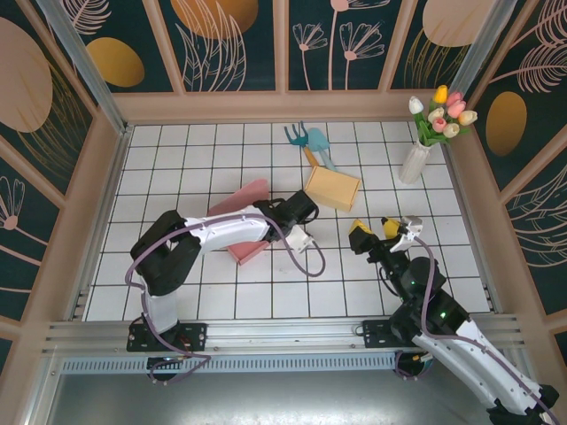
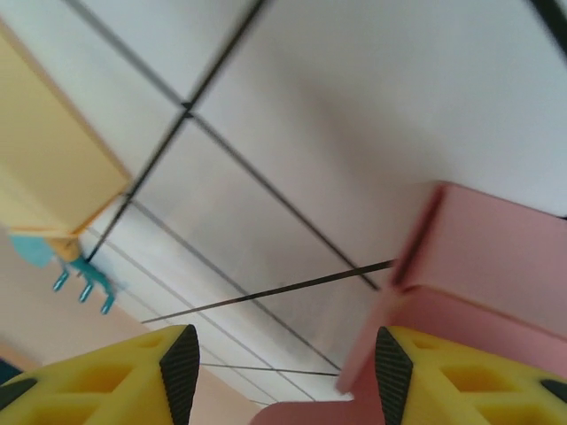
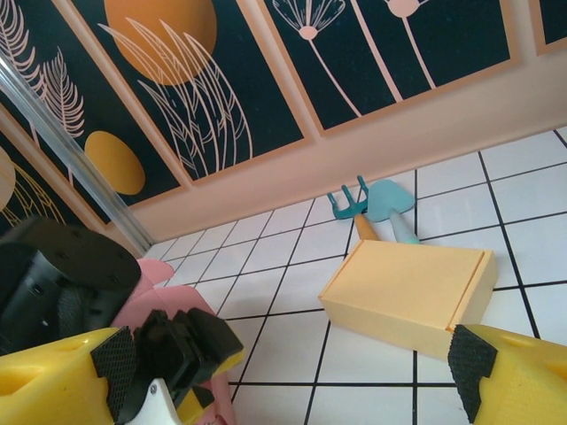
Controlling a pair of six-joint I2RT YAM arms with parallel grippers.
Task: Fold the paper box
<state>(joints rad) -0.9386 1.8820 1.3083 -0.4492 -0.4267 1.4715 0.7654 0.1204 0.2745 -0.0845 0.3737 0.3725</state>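
White gridded table (image 1: 266, 301); floral wall panels (image 1: 257, 53); pink box (image 1: 241, 197) mid-table.

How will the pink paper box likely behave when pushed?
Probably light and floppy: the pink paper box is thin sheet, only partly folded. It would likely slide on the smooth tiled table rather than tip, and its loose panels may buckle.

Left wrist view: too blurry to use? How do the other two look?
Left wrist: blurred throughout, tile lines smeared, pink box edges soft. Right wrist: crisp on the yellow box, no glare. Top external: sharp, with even light and only faint shadows.
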